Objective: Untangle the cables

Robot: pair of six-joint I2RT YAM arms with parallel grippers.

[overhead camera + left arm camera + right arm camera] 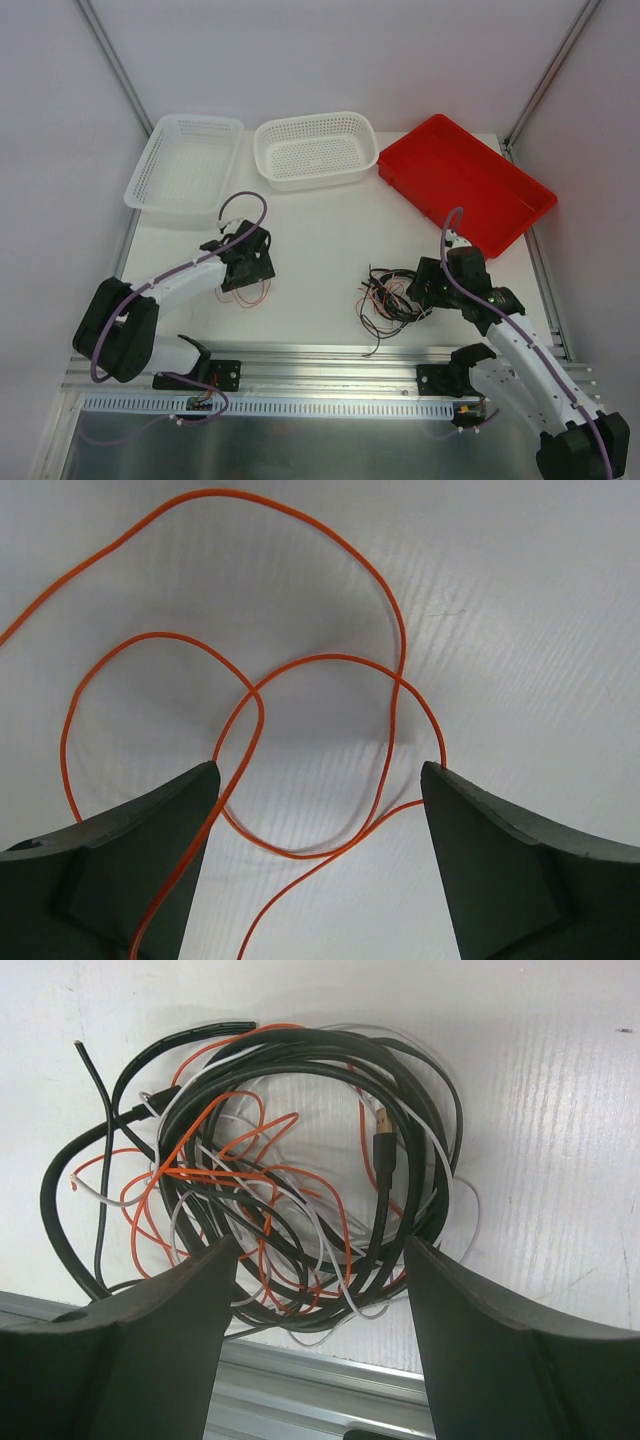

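Observation:
A tangle of black, white and red-orange cables point(388, 298) lies near the table's front edge, right of centre. My right gripper point(420, 286) is open just right of it. In the right wrist view the tangle point(290, 1160) fills the space ahead of the open, empty right gripper point(320, 1252), with its near loops between the fingertips. A separate red-orange wire point(254, 296) lies in loose loops at the left. My left gripper point(250, 272) hovers over it, open. In the left wrist view the wire point(330, 657) loops on the table between the fingers of the left gripper point(318, 780), ungrasped.
Two white perforated baskets point(185, 163) point(315, 150) stand at the back left and back centre. A red tray point(465, 185) sits at the back right, angled. An aluminium rail point(330, 360) runs along the table's front edge, close to the tangle.

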